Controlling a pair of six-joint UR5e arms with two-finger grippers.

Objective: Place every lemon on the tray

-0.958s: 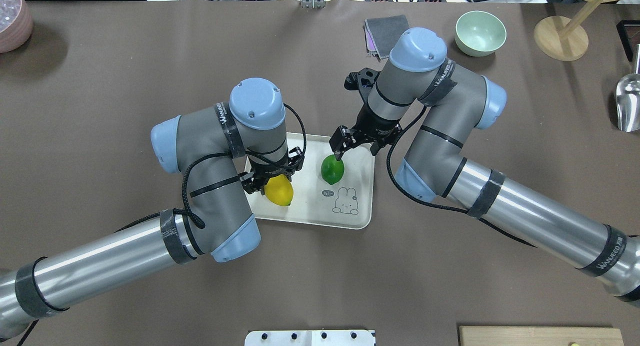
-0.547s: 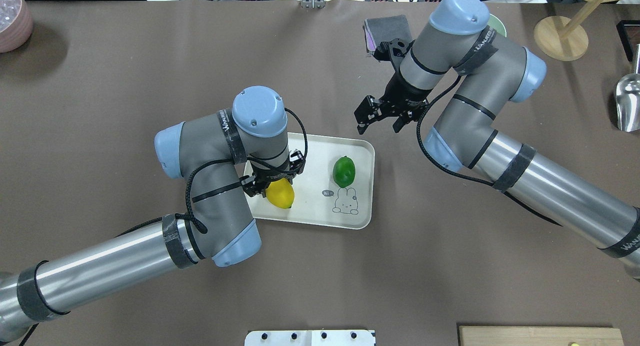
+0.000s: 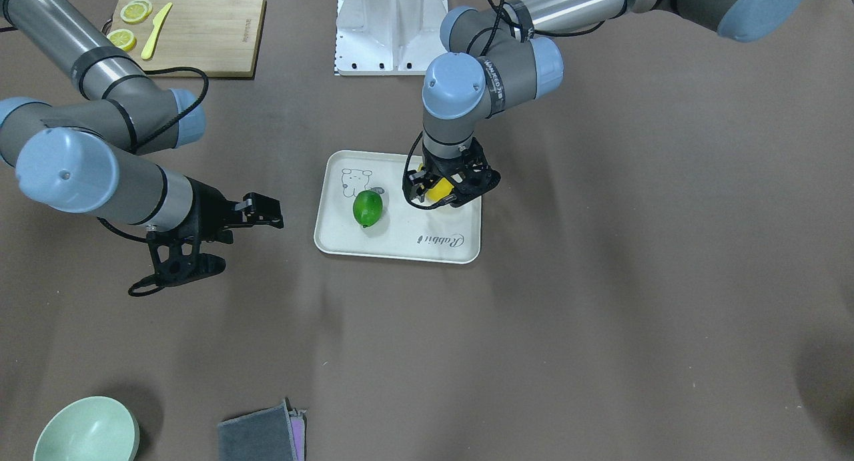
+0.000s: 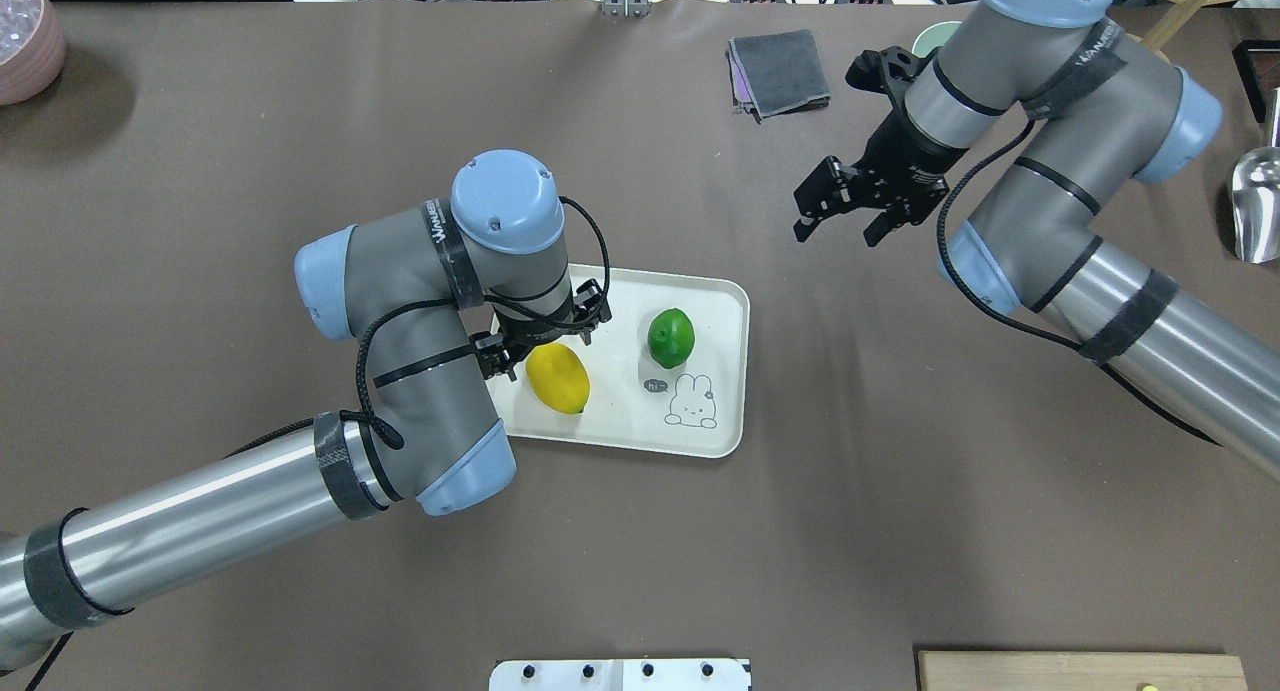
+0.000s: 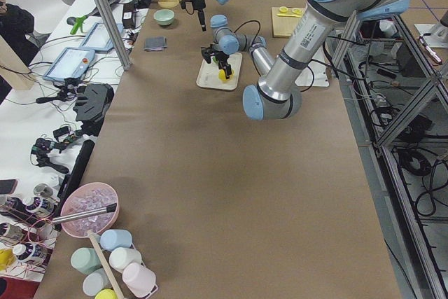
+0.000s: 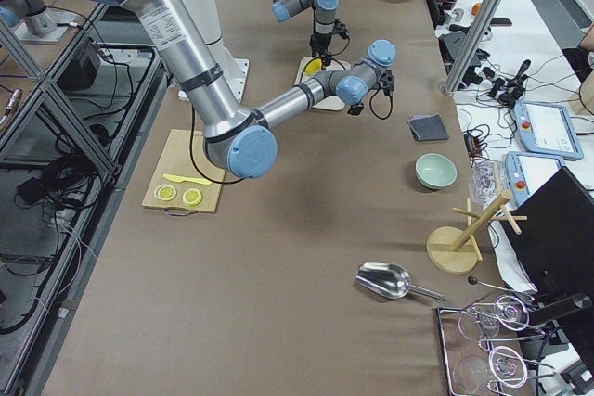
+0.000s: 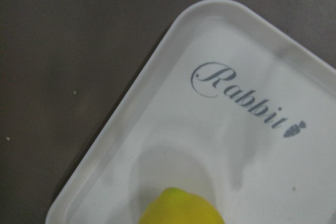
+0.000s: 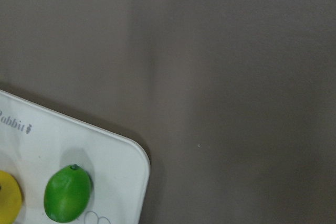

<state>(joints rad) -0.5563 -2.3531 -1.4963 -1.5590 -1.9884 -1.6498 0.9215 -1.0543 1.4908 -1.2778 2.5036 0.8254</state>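
The cream-white tray point(image 4: 722, 301) lies mid-table with both lemons on it. The green lemon point(image 4: 671, 337) rests on its right half, near the rabbit drawing, and shows in the right wrist view point(image 8: 66, 193). The yellow lemon point(image 4: 558, 379) rests on its left half; its tip shows in the left wrist view point(image 7: 181, 209). My left gripper point(image 4: 545, 346) hangs just over the yellow lemon, jaws open astride its far end point(image 3: 446, 193). My right gripper point(image 4: 835, 233) is open and empty, raised over bare table to the right of the tray.
A bamboo cutting board point(image 3: 200, 34) with lemon slices and a yellow knife lies near the robot's base. A grey cloth point(image 4: 780, 71), a green bowl point(image 3: 87, 431), a wooden stand point(image 4: 1120, 76), a metal scoop point(image 4: 1255, 201) and a pink bowl point(image 4: 25, 46) lie at the table's far side.
My right gripper left the green lemon on the tray and drew back up and to the right. My left gripper rose slightly off the yellow lemon, which stayed in place.
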